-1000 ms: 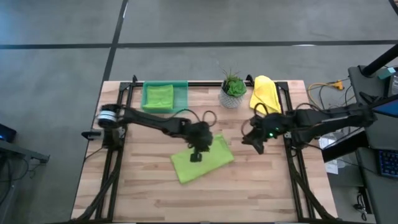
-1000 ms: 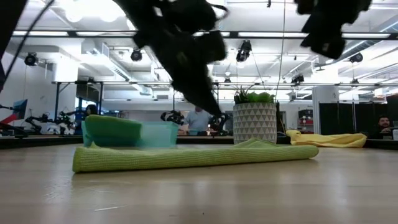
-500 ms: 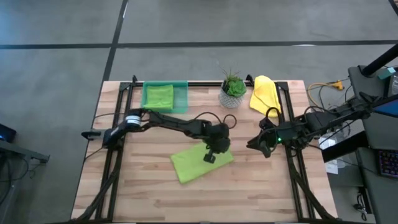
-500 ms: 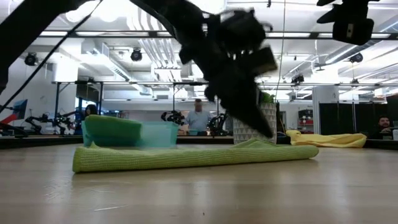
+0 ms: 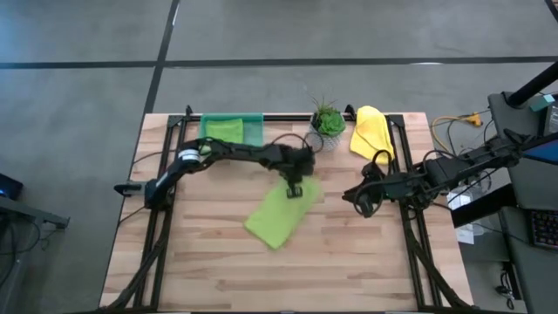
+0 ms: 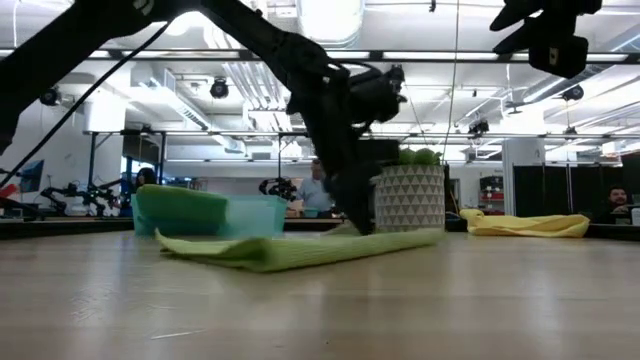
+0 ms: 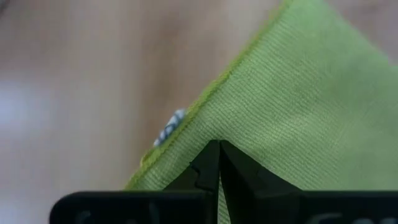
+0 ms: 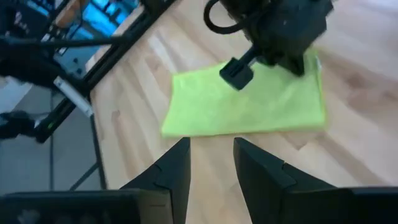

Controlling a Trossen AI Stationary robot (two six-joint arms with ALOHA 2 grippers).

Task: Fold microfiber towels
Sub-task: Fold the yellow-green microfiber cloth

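A folded lime green towel (image 5: 277, 215) lies flat on the table, slanting from near left to far right; it also shows in the low view (image 6: 290, 250). My left gripper (image 5: 295, 188) is shut, with its tips down on the towel's far end. My right gripper (image 5: 356, 199) is open and empty above the table, to the right of the towel; its wrist view shows the towel (image 8: 249, 102) ahead. A second lime green towel (image 5: 223, 131) lies folded in the green tray (image 5: 255, 131). A yellow towel (image 5: 370, 131) lies crumpled at the far right. No teal towel shows. My left gripper presses its shut fingertips (image 7: 208, 165) down on the towel's far end (image 7: 255, 124), close to the edge with a small white label (image 7: 169, 127). The fingers come slanting down from the table's far left. The towel lies on the table. I cannot tell whether cloth is caught between the fingers.
A small potted plant (image 5: 327, 126) stands at the far edge, just beyond my left gripper, between the tray and the yellow towel. Black frame rails (image 5: 166, 209) run along the table's left and right sides. Bare wood (image 5: 349, 262) lies near the front edge.
My left gripper, shut, went right along the towel and then toward the far edge, taking the towel's right end with it. The towel has turned about on the table; it now slants from near left to far right, and its near left end has shifted right.
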